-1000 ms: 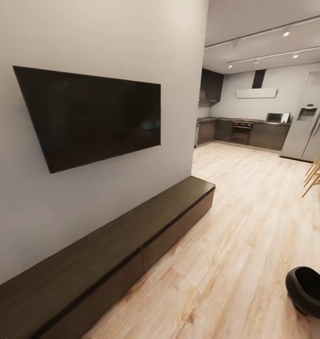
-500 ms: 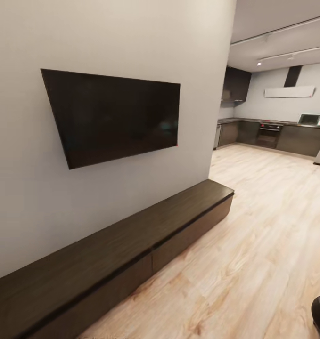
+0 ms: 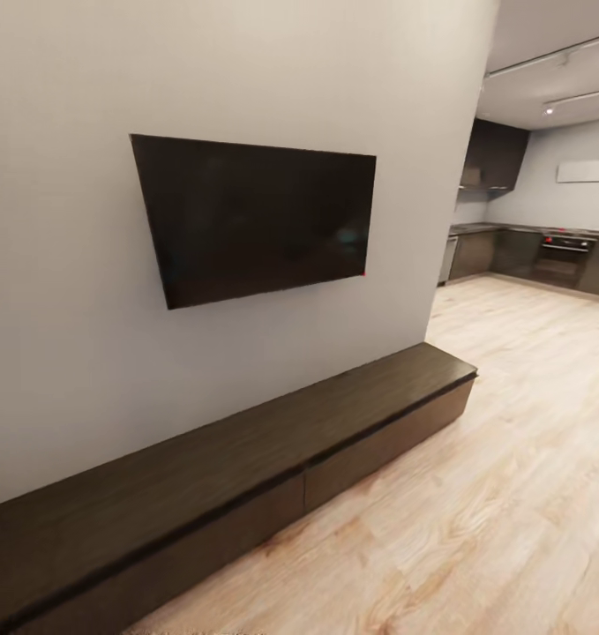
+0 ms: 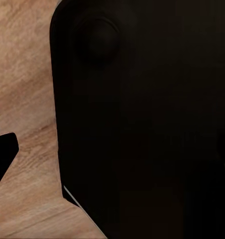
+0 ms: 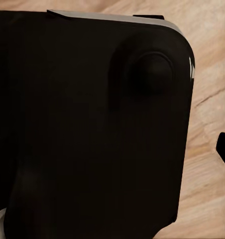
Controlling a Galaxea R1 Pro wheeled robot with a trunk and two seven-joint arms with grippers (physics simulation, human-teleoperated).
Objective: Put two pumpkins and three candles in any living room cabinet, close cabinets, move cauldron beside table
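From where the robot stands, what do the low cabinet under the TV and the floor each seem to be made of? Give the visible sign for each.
Cabinet: likely dark brown wood or veneer, matte; faint grain streaks run along its top.
Floor: pale wood planks or laminate, slight sheen; grain and plank seams show.

Cabinet [image 3: 246,467]: dark brown wood, visible grain along the top, matt finish, fronts smooth and handle-less. Floor [image 3: 511,494]: pale wood planks, grain and knots pronounced, low satin sheen. Wall [image 3: 70,309]: smooth, matt, light grey, plaster-like. Television [image 3: 259,216]: black screen, glossy, faint reflections at its 3 o'clock side. Kitchen units [image 3: 546,256] at 2 o'clock: dark, smooth fronts, possibly semi-gloss; too distant to confirm. Black robot body [image 4: 142,119] in the left wrist view and black housing [image 5: 92,124] in the right wrist view: smooth, matt, plastic-looking, over the same wood floor.
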